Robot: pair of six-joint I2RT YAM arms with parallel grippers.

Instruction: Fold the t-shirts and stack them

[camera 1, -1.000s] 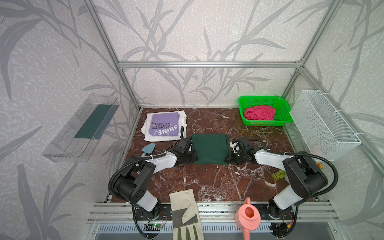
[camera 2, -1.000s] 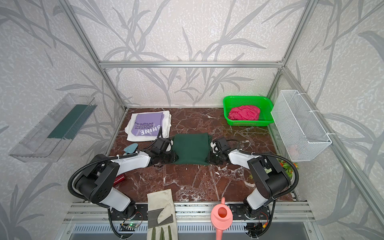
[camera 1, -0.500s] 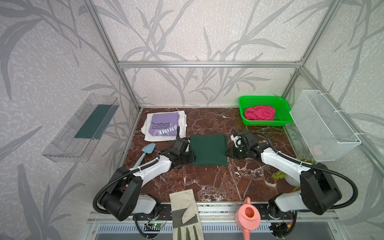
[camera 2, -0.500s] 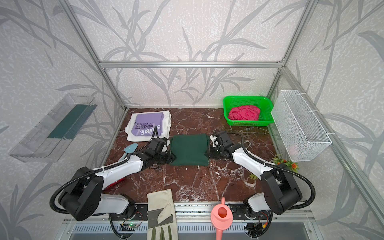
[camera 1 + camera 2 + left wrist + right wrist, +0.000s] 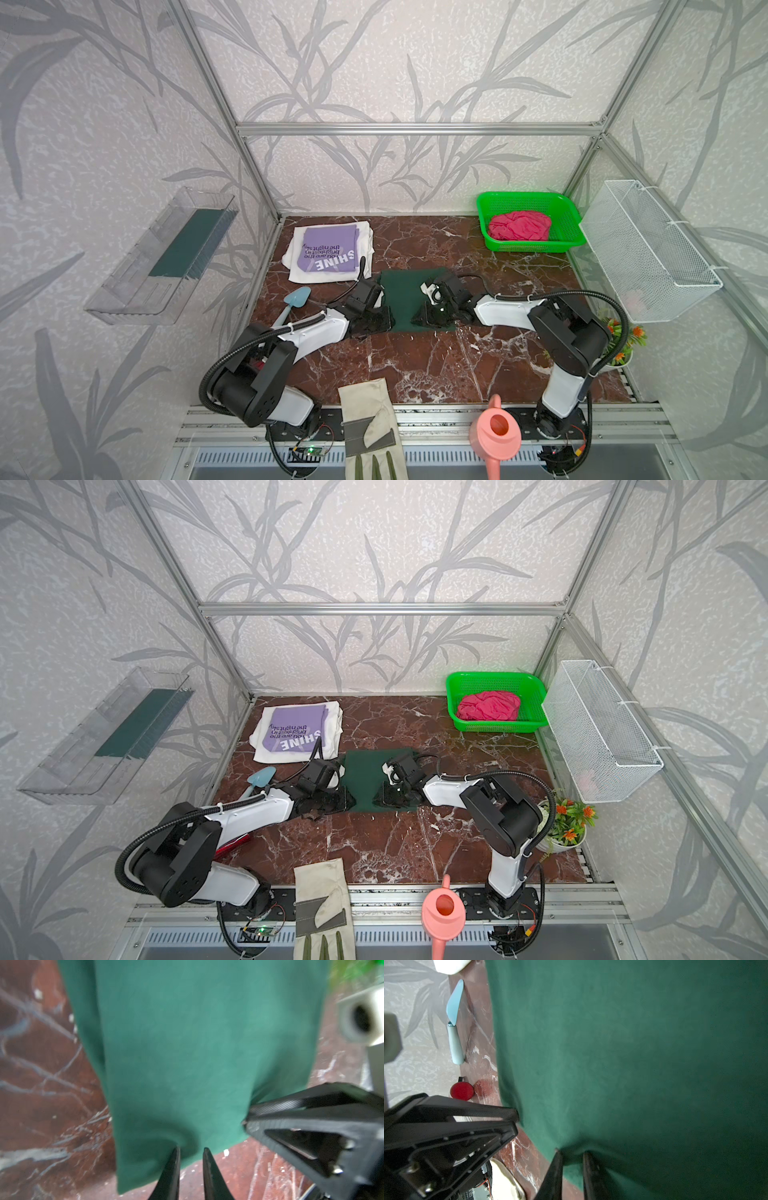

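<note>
The left gripper [image 5: 191, 1149] and right gripper [image 5: 572, 1152], nearly closed, are pressing on the green shirt [image 5: 401, 299] beside the lilac shirt [image 5: 328, 249]. They are probably holding it flat.

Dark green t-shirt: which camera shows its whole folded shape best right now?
A top view: the dark green t-shirt shows as a nearly whole folded rectangle. The wrist views show mostly close cloth, puckered where the left hand and the right hand press on it; the left one is blurred.
</note>
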